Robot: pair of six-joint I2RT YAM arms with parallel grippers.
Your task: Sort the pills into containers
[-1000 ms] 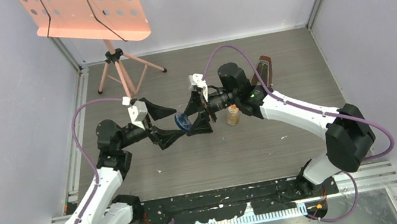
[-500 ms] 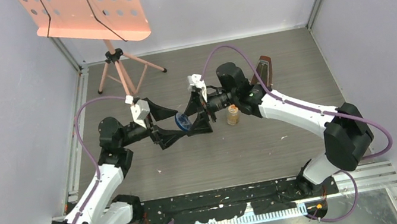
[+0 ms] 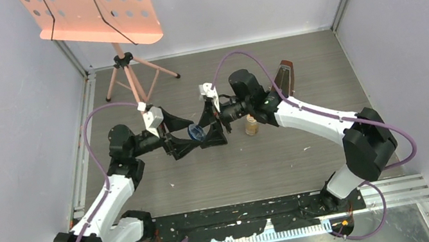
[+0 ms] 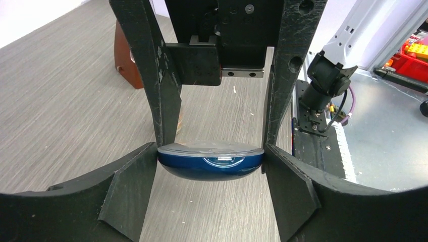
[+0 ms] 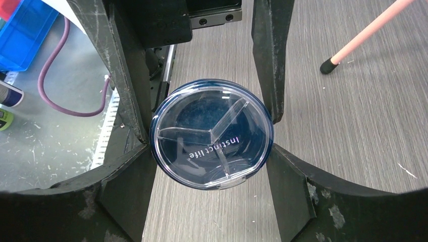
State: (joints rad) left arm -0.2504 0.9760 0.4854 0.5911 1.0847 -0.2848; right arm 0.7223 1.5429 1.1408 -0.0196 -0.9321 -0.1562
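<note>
Left gripper and right gripper both clamp the blue dish by its rim, above the table near the amber bottle. It looks light, rigid and glossy, so probably slippery; opposite rim edges are the safest hold.

Glossy dish, matt pincers, wood-grain surface.
The blue dish is shiny dark-blue plastic with a clear, smooth, lightly scratched top. At its rim the left pincer and right pincer are matt black plastic, scuffed and speckled. The surface beneath the dish is matt grey wood-grain. The metronome beyond the dish looks glossy reddish-brown.
</note>
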